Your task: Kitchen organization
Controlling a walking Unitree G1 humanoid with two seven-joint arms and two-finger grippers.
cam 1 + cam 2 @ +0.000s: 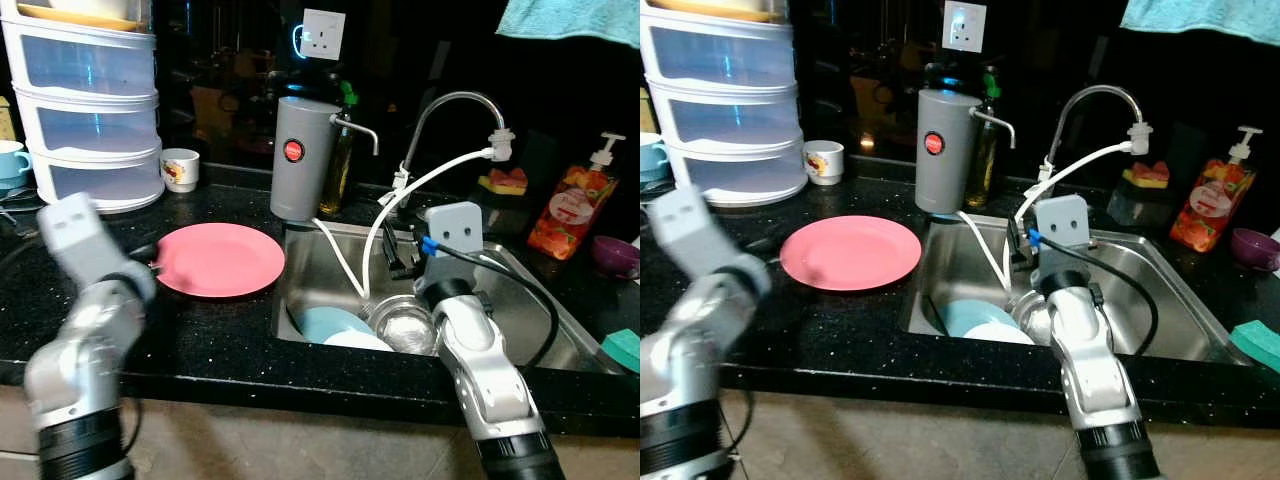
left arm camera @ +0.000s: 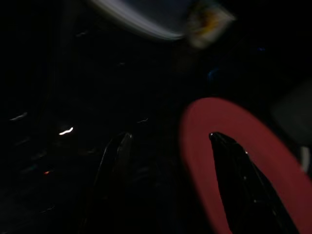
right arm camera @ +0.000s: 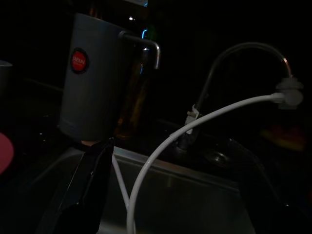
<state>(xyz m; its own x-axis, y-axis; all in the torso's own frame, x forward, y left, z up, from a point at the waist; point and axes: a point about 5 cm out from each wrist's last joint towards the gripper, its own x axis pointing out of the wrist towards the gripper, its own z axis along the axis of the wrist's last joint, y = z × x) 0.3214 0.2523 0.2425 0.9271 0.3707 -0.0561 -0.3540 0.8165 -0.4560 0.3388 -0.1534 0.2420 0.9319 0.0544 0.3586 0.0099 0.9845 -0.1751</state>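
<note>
The pink plate (image 1: 220, 259) lies flat on the black speckled counter (image 1: 200, 340), just left of the steel sink (image 1: 330, 262). It is round, plain, matte and bare on top, its right rim near the sink's edge.

The left gripper (image 2: 170, 161) hangs low at the plate's left edge. In the left wrist view its 2 black fingers (image 2: 243, 180) stand well apart, 1 over the plate's rim and the other over dark counter (whether either touches, I cannot tell). Nothing is held between them.

The right gripper (image 3: 170, 190) reaches over the sink basin, pointing toward the tap (image 1: 455, 110). Its fingers are spread wide and empty, with the white hose (image 3: 195, 129) running between them farther back.

In the basin lie a light blue dish (image 1: 330, 322), a white dish (image 1: 355, 340) overlapping it, and a shiny metal bowl (image 1: 403, 322) just beside the right forearm.

A grey dispenser (image 1: 300, 158) with a red badge stands at the sink's back left corner, a dark bottle (image 1: 340, 165) behind it. Further left stand a small printed cup (image 1: 180, 168) and a stack of 3 translucent drawers (image 1: 90, 110). An orange soap pump bottle (image 1: 570, 205) stands right of the sink.
</note>
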